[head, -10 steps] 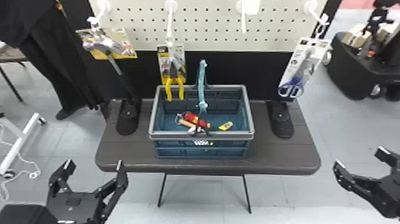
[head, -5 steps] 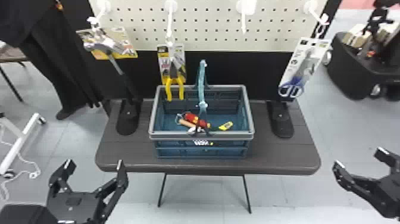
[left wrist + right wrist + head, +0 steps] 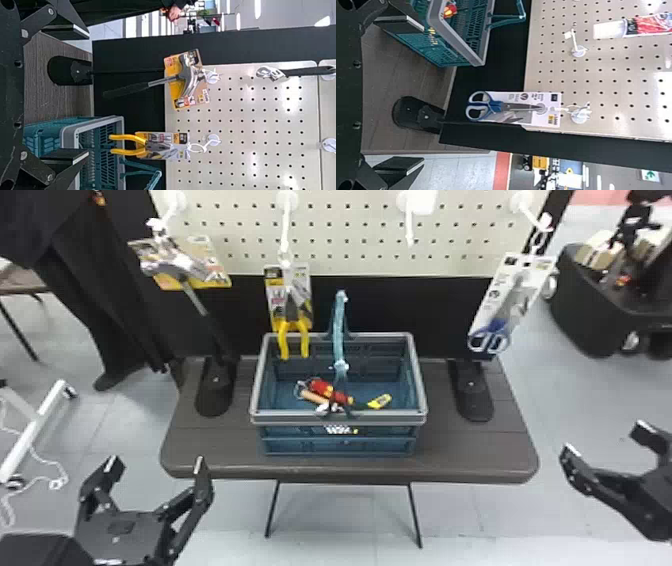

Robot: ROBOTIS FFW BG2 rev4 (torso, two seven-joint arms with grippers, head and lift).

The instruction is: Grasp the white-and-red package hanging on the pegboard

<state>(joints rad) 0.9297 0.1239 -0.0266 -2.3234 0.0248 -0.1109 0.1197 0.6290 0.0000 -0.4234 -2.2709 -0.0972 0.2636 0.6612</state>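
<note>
The white-and-red package (image 3: 631, 27) hangs from a peg high on the pegboard (image 3: 605, 71), one peg over from the scissors; in the head view its lower white edge (image 3: 419, 200) peeks in at the top. My left gripper (image 3: 156, 470) stands open low in front of the table's left corner, far from the board, with nothing between its fingers (image 3: 63, 156). To the right of the table my right gripper (image 3: 606, 440) is also open and holds nothing, its fingers (image 3: 399, 164) spread wide.
A hammer package (image 3: 180, 265), a pliers package (image 3: 290, 302) and a scissors package (image 3: 510, 302) hang on other pegs. A blue basket (image 3: 415, 390) with small tools stands mid-table (image 3: 475, 450). Black pegboard feet (image 3: 215, 387) (image 3: 470, 390) flank it. A dark cart (image 3: 610, 310) stands at right.
</note>
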